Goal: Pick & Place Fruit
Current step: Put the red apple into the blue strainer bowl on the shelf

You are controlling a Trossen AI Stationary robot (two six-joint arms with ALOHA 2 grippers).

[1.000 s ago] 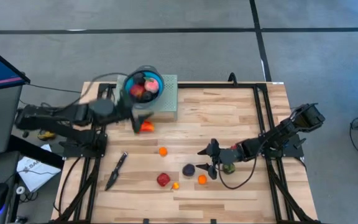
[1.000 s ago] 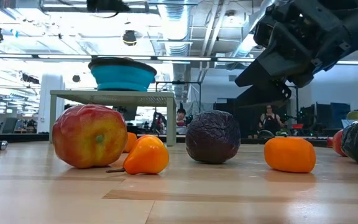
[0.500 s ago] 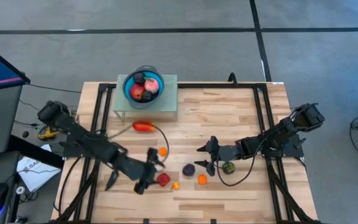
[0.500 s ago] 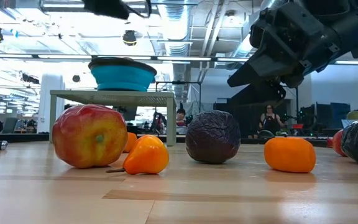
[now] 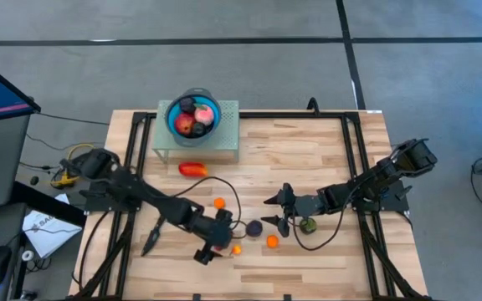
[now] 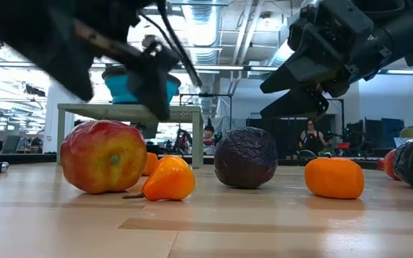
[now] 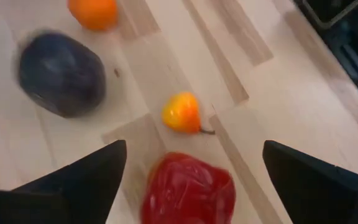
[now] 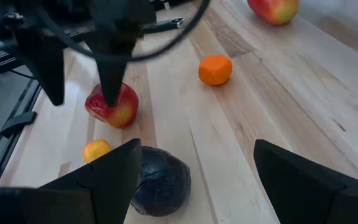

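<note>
Red and glossy, the round toy apple [image 7: 189,190] lies right between the spread fingers of my left pincer [image 5: 210,248], which stands wide open over it and holds nothing yet. Just beyond those fingertips sits a small yellow-orange pear-shaped piece [image 7: 181,112], and past that a dark purple ball [image 7: 61,73] and an orange ball [image 7: 92,12], all on the pale wooden desk [image 5: 308,150]. My right pincer [image 5: 278,212] hovers above the desk with its fingers also wide apart and empty; the dark purple ball is close below and ahead of it, a small green fruit [image 5: 308,225] lies beside its wrist, and another orange ball [image 8: 215,69] rests farther out in front. Well away from both pincers, a round blue bowl [image 5: 173,110] stands on a low pale-green stand [image 5: 228,142] at the far side of the desk and already carries several fruits, red and dark ones as far as I can tell. A longer red-orange piece [image 5: 192,169] lies on the desk near that stand. I judge the job partly done: the bowl holds a share, while some seven pieces are left on the wood, and the red apple under my left pincer looks to be the next one to take.
</note>
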